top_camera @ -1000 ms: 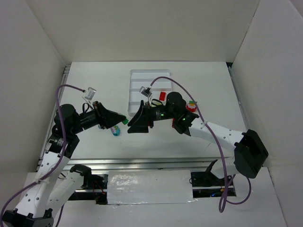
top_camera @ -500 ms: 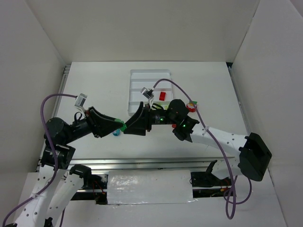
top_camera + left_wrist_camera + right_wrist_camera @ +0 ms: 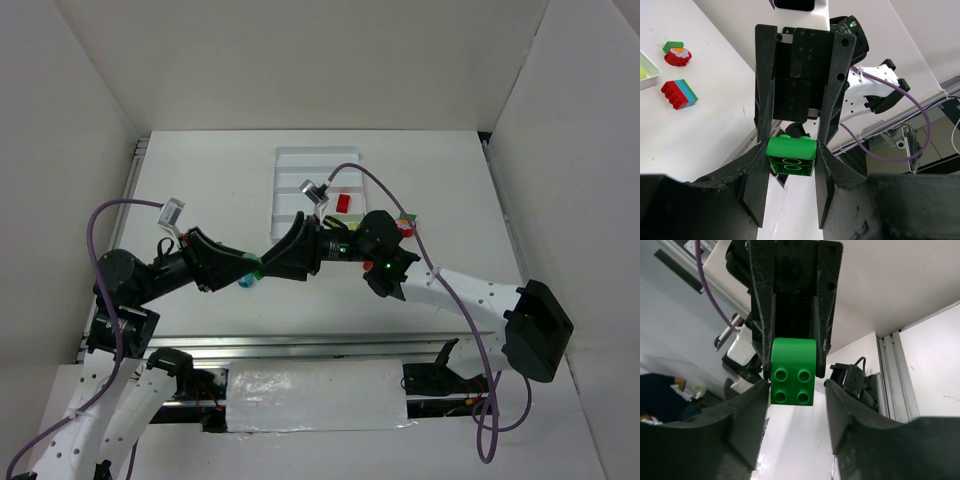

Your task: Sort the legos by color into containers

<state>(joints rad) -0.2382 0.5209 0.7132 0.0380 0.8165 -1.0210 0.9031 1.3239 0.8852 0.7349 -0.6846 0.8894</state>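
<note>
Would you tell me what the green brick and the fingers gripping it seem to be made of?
The green brick looks like hard moulded plastic, smooth and slightly glossy: light glints along its rounded edge. The fingers of the left hand look like matte black plastic, perhaps printed: dull, grainy, scuffed surfaces.
</note>
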